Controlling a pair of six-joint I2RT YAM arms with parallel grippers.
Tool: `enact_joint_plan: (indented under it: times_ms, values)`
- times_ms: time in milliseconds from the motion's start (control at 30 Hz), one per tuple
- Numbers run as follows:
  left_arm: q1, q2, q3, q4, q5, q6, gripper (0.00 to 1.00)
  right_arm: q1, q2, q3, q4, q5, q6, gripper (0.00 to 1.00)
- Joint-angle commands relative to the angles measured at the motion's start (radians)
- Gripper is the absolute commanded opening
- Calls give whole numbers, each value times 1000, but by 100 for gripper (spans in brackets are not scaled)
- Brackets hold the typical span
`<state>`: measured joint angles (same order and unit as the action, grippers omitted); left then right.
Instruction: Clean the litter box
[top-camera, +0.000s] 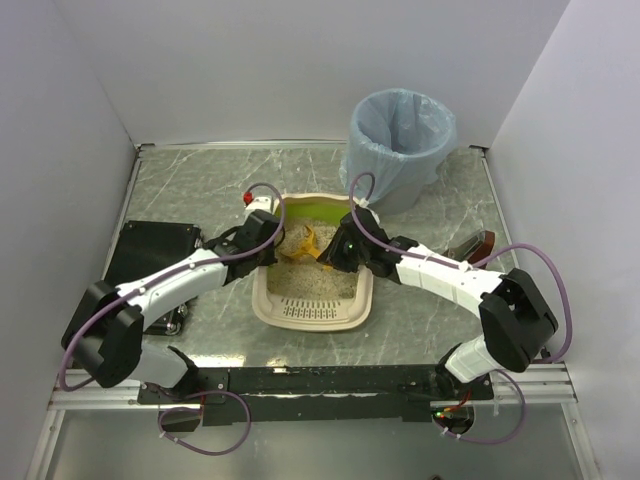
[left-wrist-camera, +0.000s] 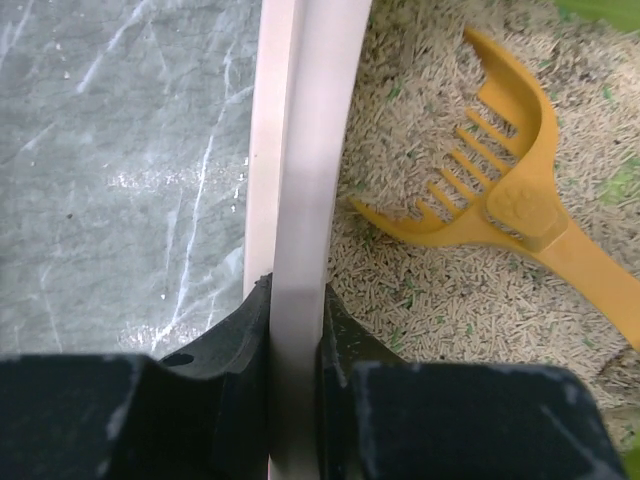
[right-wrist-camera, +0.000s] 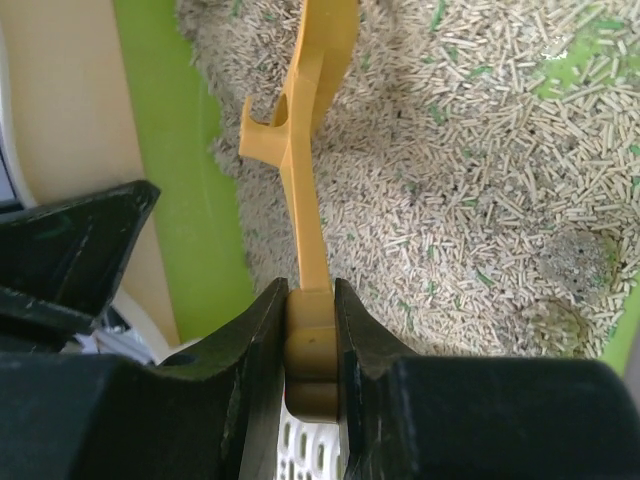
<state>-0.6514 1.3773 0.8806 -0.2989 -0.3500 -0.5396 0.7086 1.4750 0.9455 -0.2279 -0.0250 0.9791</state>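
Note:
The litter box (top-camera: 312, 316), cream-rimmed with a lime-green inner wall (right-wrist-camera: 175, 150) and beige pellet litter (left-wrist-camera: 440, 290), sits mid-table. My left gripper (top-camera: 268, 232) is shut on the box's cream left rim (left-wrist-camera: 300, 200), one jaw outside and one inside. My right gripper (top-camera: 343, 248) is shut on the handle end of the orange slotted scoop (right-wrist-camera: 305, 130), which it holds on edge; the scoop head (left-wrist-camera: 490, 170) rests in the litter. Two grey clumps (right-wrist-camera: 585, 255) lie in the litter to the right in the right wrist view.
A grey round bin with a light-blue bag (top-camera: 400, 140) stands behind the box at the right. A black flat device (top-camera: 150, 262) lies at the left. A small dark-red object (top-camera: 472, 244) lies right of the box. White walls enclose the marble table (top-camera: 200, 190).

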Motion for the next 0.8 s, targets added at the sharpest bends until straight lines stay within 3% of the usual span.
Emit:
enact_joint_plan:
  times_ms: [0, 167, 333, 767]
  values:
    - [-80, 5, 122, -69, 34, -140, 1, -1, 36, -79, 73, 218, 46, 0]
    - [-146, -38, 170, -72, -10, -129, 1, -4, 12, -191, 251, 221, 59, 0]
    - [-175, -49, 239, -108, -82, -155, 1, -4, -4, -321, 548, 156, 69, 0]
    - [-183, 16, 354, -272, -257, -319, 1, -8, -150, -468, 769, 148, 44, 0]
